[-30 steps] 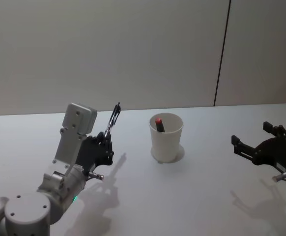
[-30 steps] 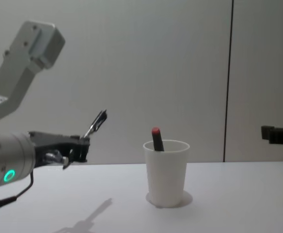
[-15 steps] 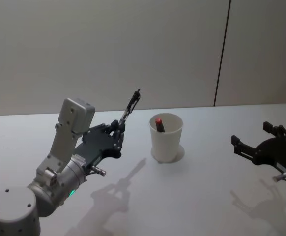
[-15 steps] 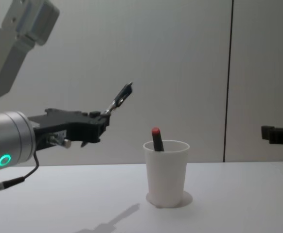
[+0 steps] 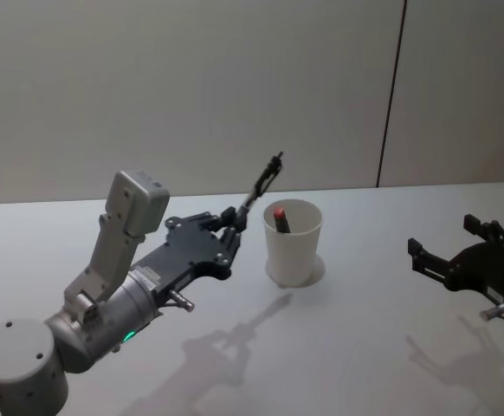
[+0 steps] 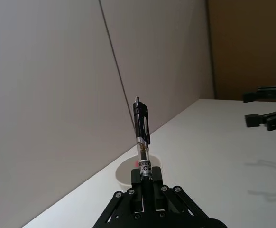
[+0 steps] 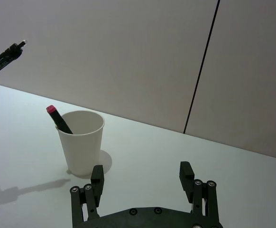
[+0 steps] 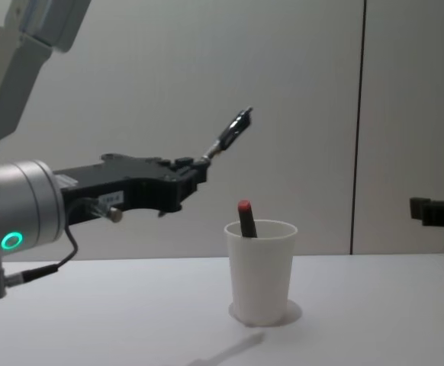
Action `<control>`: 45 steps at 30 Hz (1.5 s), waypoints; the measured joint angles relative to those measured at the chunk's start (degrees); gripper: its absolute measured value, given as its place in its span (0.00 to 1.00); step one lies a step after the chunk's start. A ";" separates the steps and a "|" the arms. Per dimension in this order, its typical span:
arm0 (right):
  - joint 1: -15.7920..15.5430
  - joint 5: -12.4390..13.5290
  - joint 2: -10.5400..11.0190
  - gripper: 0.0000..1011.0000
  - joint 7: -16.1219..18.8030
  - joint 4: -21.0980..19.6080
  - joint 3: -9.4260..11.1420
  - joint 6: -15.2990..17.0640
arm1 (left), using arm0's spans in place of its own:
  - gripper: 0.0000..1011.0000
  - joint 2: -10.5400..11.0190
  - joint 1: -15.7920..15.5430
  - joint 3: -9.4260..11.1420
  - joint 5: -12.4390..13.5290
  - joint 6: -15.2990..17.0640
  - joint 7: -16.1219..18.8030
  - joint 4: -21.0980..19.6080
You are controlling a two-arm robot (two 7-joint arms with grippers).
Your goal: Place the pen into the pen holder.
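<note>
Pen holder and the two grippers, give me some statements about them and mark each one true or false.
1. The left gripper holds a black pen in the air. True.
2. The pen holder lies on its side. False: it stands upright on the table.
3. A red-tipped pen leans inside the pen holder. True.
4. The right gripper is shut on a pen. False: it is open and holds nothing.

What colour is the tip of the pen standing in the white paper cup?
The tip is red, clearest in the right wrist view.
</note>
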 joint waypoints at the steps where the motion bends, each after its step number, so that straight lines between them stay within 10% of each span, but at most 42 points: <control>1: 0.00 0.00 0.00 0.99 0.00 0.00 0.00 0.00 | 0.14 -0.09 -0.22 0.10 -0.18 -0.42 -1.06 0.26; 23: 0.00 0.00 0.00 0.99 0.00 0.00 0.00 0.00 | 0.14 -2.67 -2.82 2.75 -1.62 -3.39 -11.00 3.32; 45: 0.00 0.00 0.00 0.99 0.00 0.00 0.00 0.00 | 0.14 -5.28 -4.30 5.22 -2.54 -4.17 -13.11 5.15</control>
